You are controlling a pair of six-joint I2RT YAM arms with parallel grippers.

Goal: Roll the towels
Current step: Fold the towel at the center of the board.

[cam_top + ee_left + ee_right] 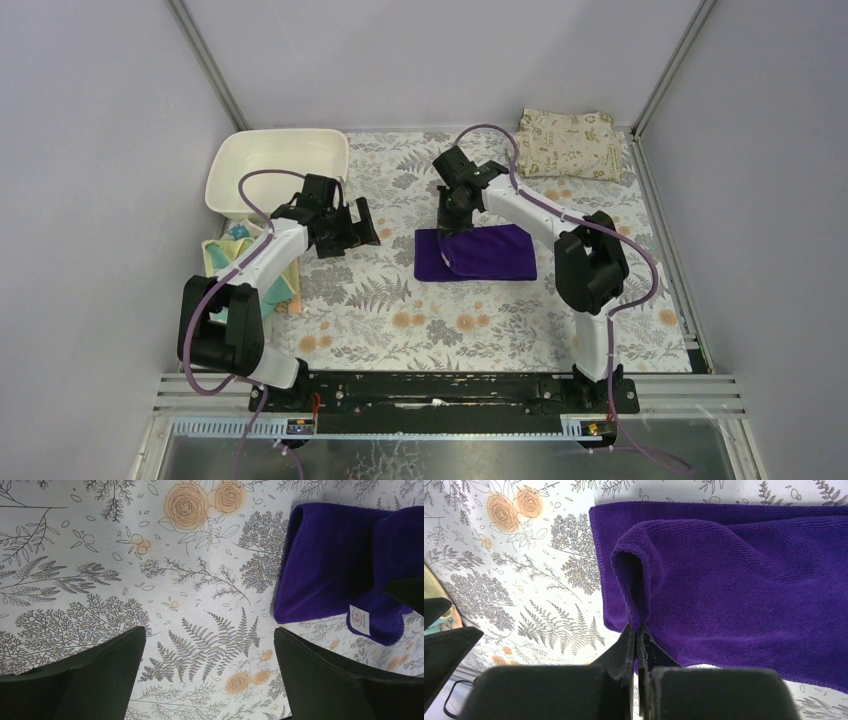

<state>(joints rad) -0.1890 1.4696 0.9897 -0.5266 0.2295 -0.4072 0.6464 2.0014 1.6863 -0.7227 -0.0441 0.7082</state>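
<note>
Top view first: the purple towel (pixel 490 258) lies mostly flat in the middle of the floral counter (pixel 400 310), and the right end effector (pixel 447 232) is holding an edge up above its left end. The left end effector (pixel 355 228) hangs just left of it over bare counter, touching nothing. The yellow and teal towels (pixel 218 258) sit in a heap at the left edge, partly under the left arm and just below the white tub (pixel 232 170). None of them look rolled, as far as I can tell. A beige leaf-print cloth (pixel 570 145) is parked in the far right corner, well apart.

Left wrist view: the fingers (pixel 100 680) are spread wide with nothing between them, just fern print below. The towel's left end shows off to the right, doubled over. There's also a small white label (pixel 359 616) on a corner, which neither other view shows.

Right wrist view: this is the useful one. The fingers (pixel 624 652) are squeezed together on the towel's hemmed edge, which is pulled up into a little hollow fold over the rest of the cloth. The top view shows that pinch only partly.

So I'd say it's the end of folding towel one in half. The next move probably needs that pinched edge laid down on the towel and let go, maybe with the left arm steadying it. Otherwise it'll just flop into a loose fold.
</note>
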